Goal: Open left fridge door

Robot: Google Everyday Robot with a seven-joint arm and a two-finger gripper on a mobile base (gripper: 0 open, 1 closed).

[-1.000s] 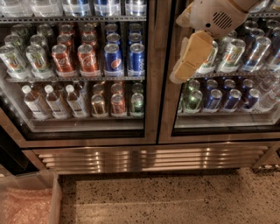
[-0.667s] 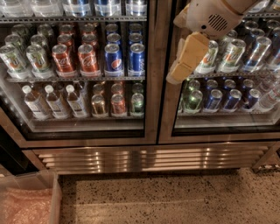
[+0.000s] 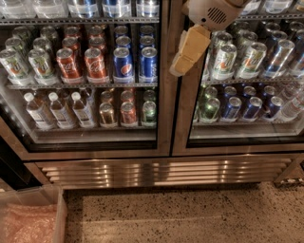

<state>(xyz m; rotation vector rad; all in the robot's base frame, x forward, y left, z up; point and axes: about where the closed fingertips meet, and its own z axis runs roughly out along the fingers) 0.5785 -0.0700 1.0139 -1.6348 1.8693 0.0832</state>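
Gripper (image 3: 182, 61): positioned high in the view, below its white wrist housing (image 3: 213, 12), in front of the vertical steel strip where the 2 doors meet. Whether it is open or shut cannot be told from where I stand. Nothing is seen in its hold.

Hazard 1, floor level: a clear bin (image 3: 33, 216) with pink contents stands at lower left, in front of the ribbed grille panel (image 3: 161, 171). A retreat toward that side while pulling could strike it.

Hazard 2, door selection: the left fridge door (image 3: 90, 76) is shut, its steel frame just beside the frame of the right door (image 3: 242, 71). No handle is visible. With the gripper over the seam, a slight sideways error would likely catch the right door's edge and open the wrong one.

Hazard 3, contact: brushed steel offers little purchase and the gasket will probably resist. A slip could send the gripper against the glass and jolt the cans (image 3: 95, 64) and bottles (image 3: 59, 111) on the shelves behind.
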